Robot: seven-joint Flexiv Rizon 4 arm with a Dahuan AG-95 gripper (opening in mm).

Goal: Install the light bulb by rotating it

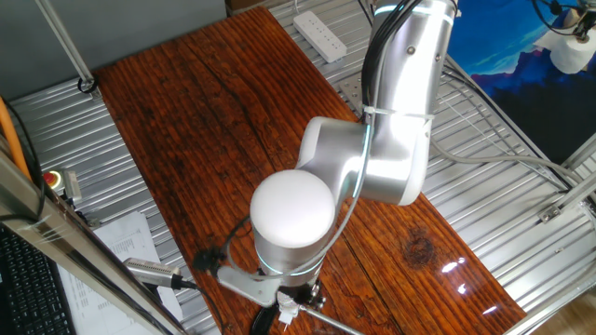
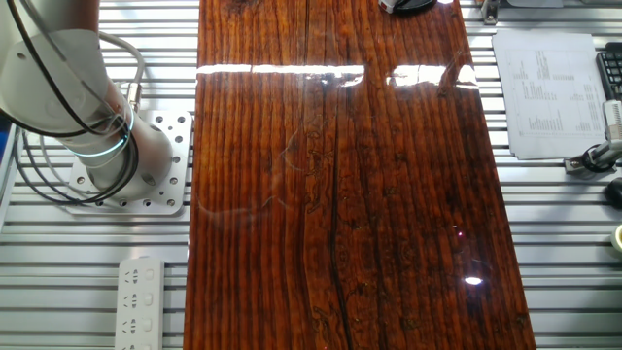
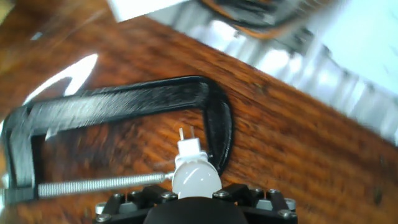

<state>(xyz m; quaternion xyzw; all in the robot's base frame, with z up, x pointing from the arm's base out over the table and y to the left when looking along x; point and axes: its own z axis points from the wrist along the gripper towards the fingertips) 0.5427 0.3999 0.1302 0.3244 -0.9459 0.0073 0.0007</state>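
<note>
In the hand view the end effector (image 3: 196, 208) sits at six o'clock of the frame, a dark body with a row of screw heads, and the light bulb (image 3: 196, 174) stands out of it toward twelve o'clock: a white frosted dome nearest the camera, a narrower pale base beyond it, and two thin pins at the tip. The fingertips themselves are hidden under the bulb, so it appears clamped on the bulb, though the contact cannot be seen. Just past the pins, from nine o'clock to just right of the centre, a black C-clamp (image 3: 124, 102) lies over the wooden surface (image 3: 298, 143), its threaded screw (image 3: 99, 185) running in from nine o'clock to end beside the bulb's dome; whether they touch is unclear in the blur. At twelve to two o'clock the surface ends at a ribbed metal frame. In one fixed view the silver arm (image 1: 400, 102) comes down from one o'clock, and a large white round joint cap (image 1: 292, 207) near six o'clock leaves the hand and bulb partly in view below it. A white power strip (image 1: 320, 35) lies at twelve o'clock. In the other fixed view only the arm's base (image 2: 107, 156) shows at nine o'clock, with a printed sheet (image 2: 544, 92) at two o'clock.
</note>
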